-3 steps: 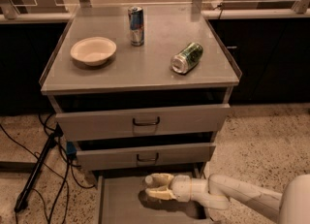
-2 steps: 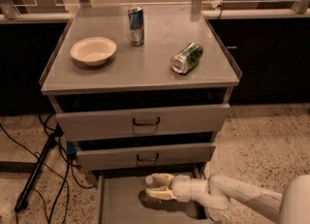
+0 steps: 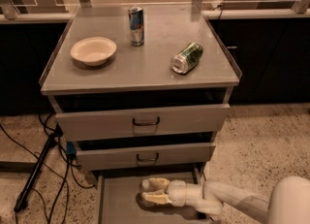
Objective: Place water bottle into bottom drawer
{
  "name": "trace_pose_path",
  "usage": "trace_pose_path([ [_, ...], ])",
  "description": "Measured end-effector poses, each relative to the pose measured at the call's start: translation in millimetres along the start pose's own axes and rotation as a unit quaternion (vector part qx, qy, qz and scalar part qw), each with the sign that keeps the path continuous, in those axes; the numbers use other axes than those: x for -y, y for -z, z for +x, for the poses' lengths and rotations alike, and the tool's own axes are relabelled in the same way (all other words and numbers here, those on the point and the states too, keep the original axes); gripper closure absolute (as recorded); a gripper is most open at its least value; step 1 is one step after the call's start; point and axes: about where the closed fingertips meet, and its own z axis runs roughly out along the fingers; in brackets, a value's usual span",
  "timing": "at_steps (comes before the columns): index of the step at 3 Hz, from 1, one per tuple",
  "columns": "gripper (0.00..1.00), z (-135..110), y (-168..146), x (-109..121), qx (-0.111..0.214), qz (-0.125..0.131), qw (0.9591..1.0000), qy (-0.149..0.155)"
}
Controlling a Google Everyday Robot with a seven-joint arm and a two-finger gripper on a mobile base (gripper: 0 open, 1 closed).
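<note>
The bottom drawer (image 3: 116,203) is pulled out at floor level below the two upper drawers, and its flat grey floor shows. My gripper (image 3: 149,192) reaches in from the right on a cream arm and hovers low over the drawer's floor, near its middle, casting a shadow beneath it. I cannot make out the water bottle as a separate thing; if it is there, it is hidden at the gripper's tip.
On the cabinet top (image 3: 145,72) are a pale bowl (image 3: 93,50) at the left, an upright blue-silver can (image 3: 136,25) at the back and a green can (image 3: 187,57) on its side at the right. Cables and a dark stand (image 3: 36,169) lie on the floor to the left.
</note>
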Motion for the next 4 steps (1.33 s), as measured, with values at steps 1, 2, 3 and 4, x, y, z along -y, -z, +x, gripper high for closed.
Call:
trace_pose_path([
  [1, 1.0, 34, -11, 13, -0.001, 0.002, 0.9997, -0.023],
  [2, 1.0, 34, -11, 13, -0.001, 0.002, 0.9997, -0.023],
  [3, 1.0, 46, -14, 19, 0.007, 0.008, 0.9996, -0.025],
  [4, 1.0, 70, -25, 40, 0.037, 0.008, 0.9991, -0.018],
])
